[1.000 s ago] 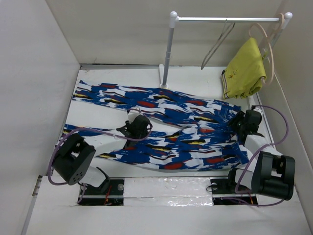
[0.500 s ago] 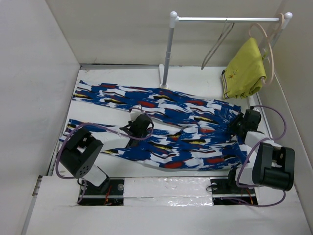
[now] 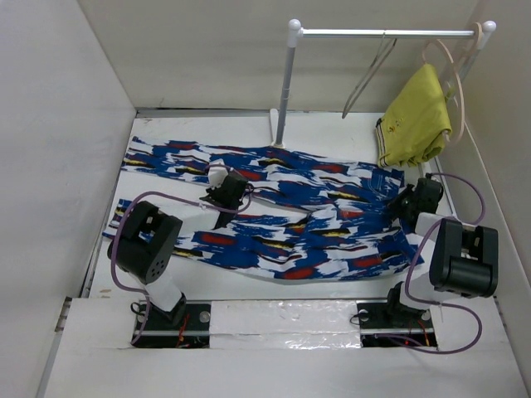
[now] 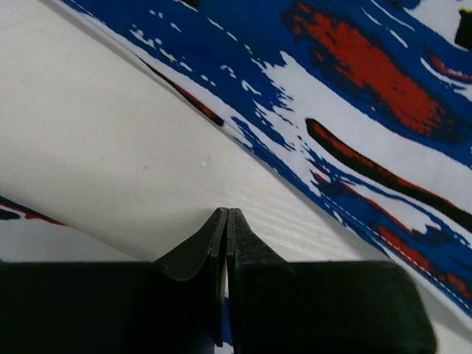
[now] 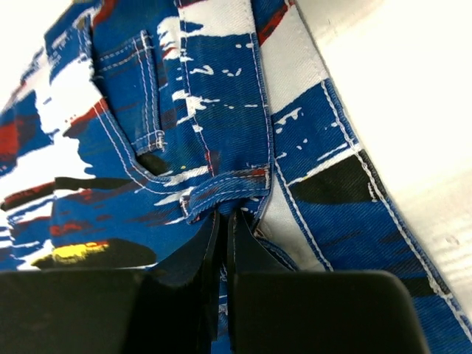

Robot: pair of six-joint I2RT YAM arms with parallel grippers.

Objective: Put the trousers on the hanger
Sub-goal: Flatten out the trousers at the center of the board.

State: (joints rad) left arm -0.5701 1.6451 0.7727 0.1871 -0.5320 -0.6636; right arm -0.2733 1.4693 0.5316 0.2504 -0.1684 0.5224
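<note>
The blue-and-white printed trousers (image 3: 315, 215) lie flat across the table, legs to the left and waist to the right. My left gripper (image 3: 226, 196) sits on the legs near their inner edges. In the left wrist view it (image 4: 225, 214) is shut, with a sliver of blue cloth pinched between its fingers and the trousers (image 4: 354, 81) beyond. My right gripper (image 3: 408, 203) is at the waist. There it (image 5: 225, 215) is shut on the waistband of the trousers (image 5: 169, 110). The thin grey hanger (image 3: 365, 79) hangs from the rail, well apart from both grippers.
A rail (image 3: 382, 33) on a white post (image 3: 284, 83) stands at the back of the table. A yellow garment (image 3: 415, 116) hangs at its right end on a pale beige hanger (image 3: 455, 75). White walls close in left, back and right.
Both grippers have closed on the cloth. The left gripper has moved toward the back, and the trousers' near edge and lower leg have shifted back with it.
</note>
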